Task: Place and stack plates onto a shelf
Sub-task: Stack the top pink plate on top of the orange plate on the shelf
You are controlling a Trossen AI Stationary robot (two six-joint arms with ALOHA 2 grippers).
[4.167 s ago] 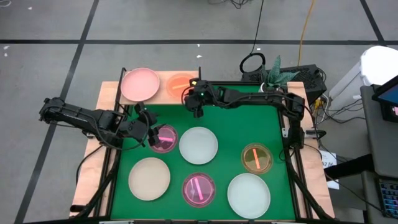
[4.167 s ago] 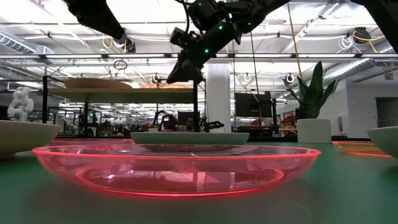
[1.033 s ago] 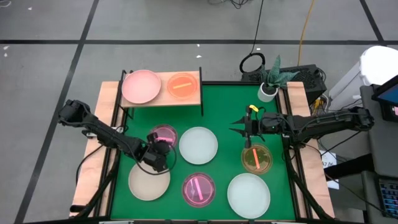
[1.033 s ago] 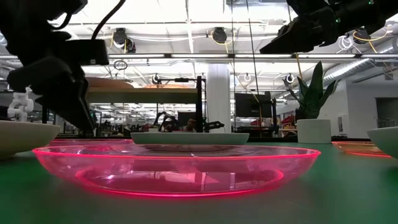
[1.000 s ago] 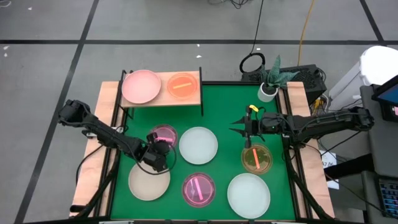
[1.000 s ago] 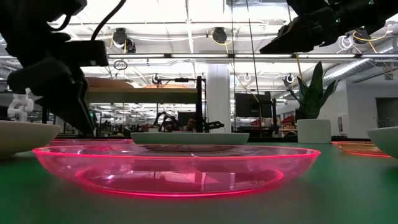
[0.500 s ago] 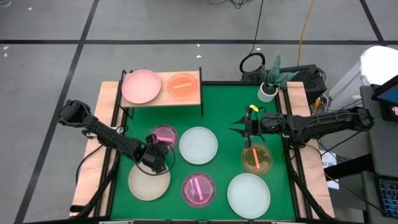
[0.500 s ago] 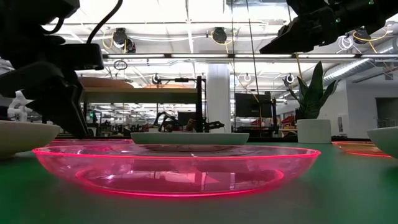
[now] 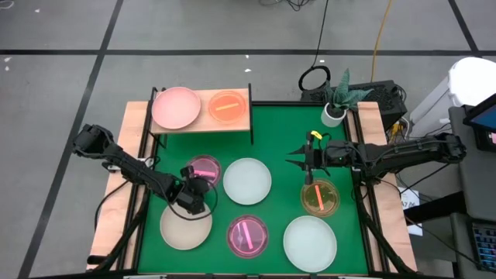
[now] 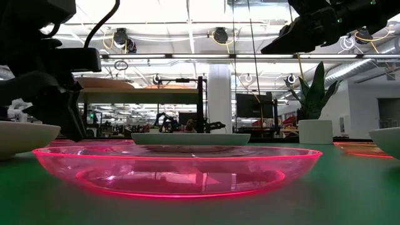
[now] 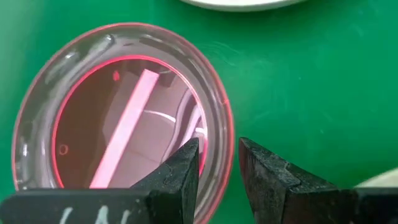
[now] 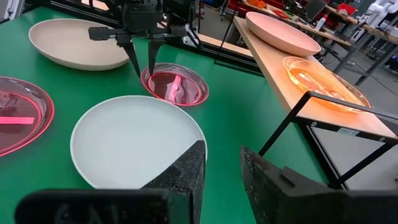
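From above, the shelf (image 9: pixel 203 122) at the table's far left corner carries a pink plate (image 9: pixel 174 107) and an amber plate (image 9: pixel 227 106); six remain on the table. The left tool (image 9: pixel 194 189) hangs over a small magenta plate (image 9: pixel 203 169). The left wrist view shows its fingers (image 11: pixel 177 177) slightly spread astride that plate's rim (image 11: pixel 224 134), so closing and lifting likely comes next. The right tool (image 12: pixel 221 171), narrowly parted, waits above mid-table.

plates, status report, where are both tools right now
Left tool open, straddling rim of magenta plate. Right tool open, hovering above amber plate. Shelf holds pink plate and amber plate. Nothing blocking.
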